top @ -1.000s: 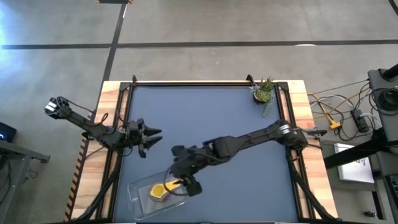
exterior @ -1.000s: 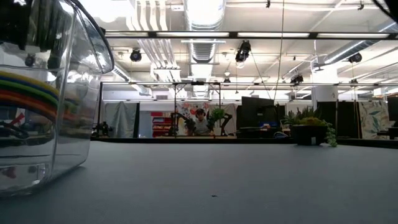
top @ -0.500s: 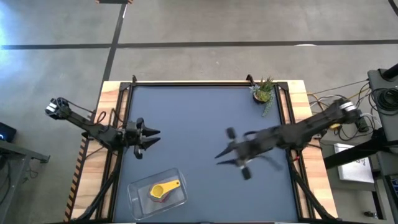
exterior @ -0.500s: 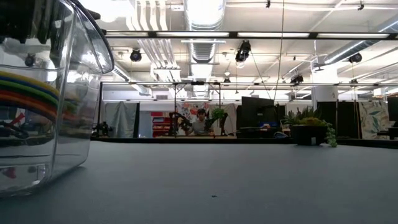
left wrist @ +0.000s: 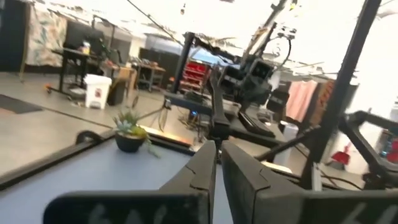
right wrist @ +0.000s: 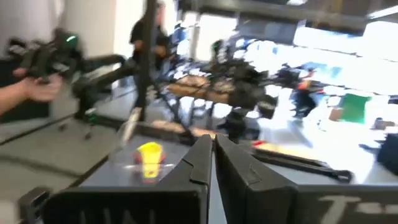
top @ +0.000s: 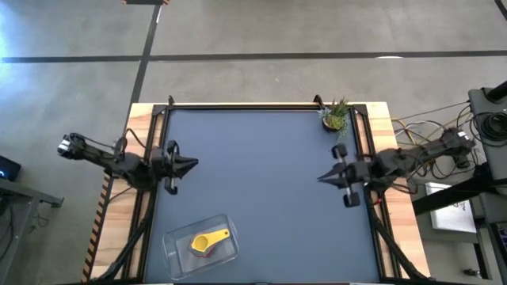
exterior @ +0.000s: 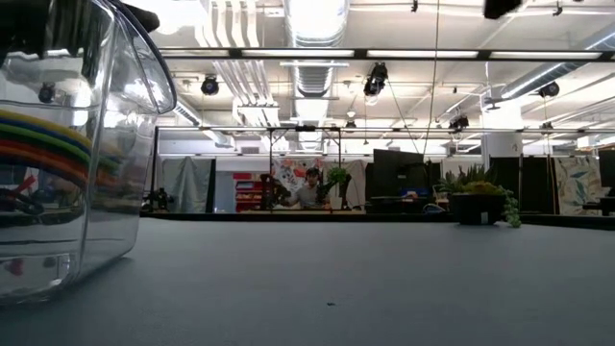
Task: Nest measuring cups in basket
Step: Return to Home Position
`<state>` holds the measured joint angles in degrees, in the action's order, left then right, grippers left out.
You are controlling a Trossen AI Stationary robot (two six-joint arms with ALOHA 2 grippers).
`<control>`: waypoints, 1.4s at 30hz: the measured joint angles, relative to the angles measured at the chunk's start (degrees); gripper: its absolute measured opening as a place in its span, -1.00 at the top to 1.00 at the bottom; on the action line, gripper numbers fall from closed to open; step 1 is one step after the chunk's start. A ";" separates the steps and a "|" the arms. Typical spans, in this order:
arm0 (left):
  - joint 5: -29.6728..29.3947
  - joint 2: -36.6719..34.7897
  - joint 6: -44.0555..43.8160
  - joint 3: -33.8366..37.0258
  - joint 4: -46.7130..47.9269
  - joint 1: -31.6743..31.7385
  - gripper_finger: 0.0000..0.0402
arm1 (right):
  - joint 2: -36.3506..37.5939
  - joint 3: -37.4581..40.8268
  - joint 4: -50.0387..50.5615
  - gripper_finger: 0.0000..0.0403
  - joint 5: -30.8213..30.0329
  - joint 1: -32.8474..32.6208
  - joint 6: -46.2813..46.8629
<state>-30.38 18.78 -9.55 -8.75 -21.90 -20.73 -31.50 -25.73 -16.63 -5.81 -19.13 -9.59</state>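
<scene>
A dark blue table (top: 261,158) framed in wood, with a small potted plant (top: 336,115) in a corner on the right arm's side. Near the table's edge on the left arm's side, the clear basket (top: 176,247) holds the nested measuring cups (top: 207,240), yellow on top. The left gripper (top: 188,165) and right gripper (top: 323,178) hover at opposite sides of the table, well apart from the basket, each with fingers pressed together.

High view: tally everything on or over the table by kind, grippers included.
basket: 1
nested measuring cup stack, yellow on top: 1
potted plant: 1
grippers: 2 (left gripper, right gripper)
total: 5
</scene>
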 joint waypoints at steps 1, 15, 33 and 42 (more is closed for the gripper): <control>0.03 -0.58 0.41 0.00 0.20 0.40 0.94 | 2.65 1.09 1.18 0.95 -1.48 0.01 -0.40; 3.03 -11.58 4.11 0.00 11.24 4.34 1.00 | 30.16 13.02 9.18 0.96 -3.88 0.02 -1.03; 8.99 -18.77 3.29 8.17 12.63 6.22 1.00 | 30.75 22.75 8.16 0.96 -6.27 0.03 -1.96; 10.06 -18.77 7.57 8.22 13.52 6.22 1.00 | 30.62 25.02 12.00 0.96 -6.29 0.03 2.52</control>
<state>-20.32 0.01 -1.98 -0.54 -8.38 -14.50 -0.88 -0.71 -4.63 -12.10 -19.09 -7.07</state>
